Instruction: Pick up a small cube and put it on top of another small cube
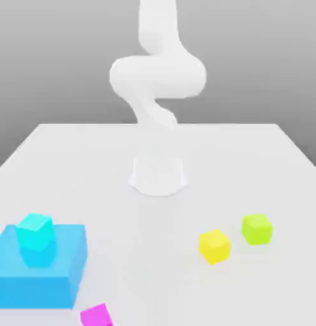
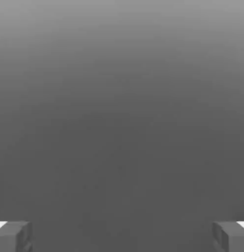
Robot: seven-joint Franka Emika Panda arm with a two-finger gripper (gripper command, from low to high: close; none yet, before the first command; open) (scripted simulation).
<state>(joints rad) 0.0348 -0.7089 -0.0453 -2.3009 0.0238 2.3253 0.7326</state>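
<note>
My gripper (image 2: 122,236) stood with its fingers (image 2: 13,236) wide apart, holding nothing. The magenta cube (image 1: 96,315) lay on the table (image 1: 250,159) at the near edge, just right of the big blue block (image 1: 65,261), which carried the cyan cube (image 1: 35,239).

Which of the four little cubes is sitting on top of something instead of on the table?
The cyan cube: it rests on the big blue block, while the magenta, yellow and lime-green cubes lie on the table.

The white worktop (image 1: 250,159) carries a big flat blue block (image 1: 62,270) at the exterior view's left. A magenta cube (image 1: 96,315), yellow cube (image 1: 215,246) and lime-green cube (image 1: 257,228) lie on it, with the arm's base (image 1: 158,175).
</note>
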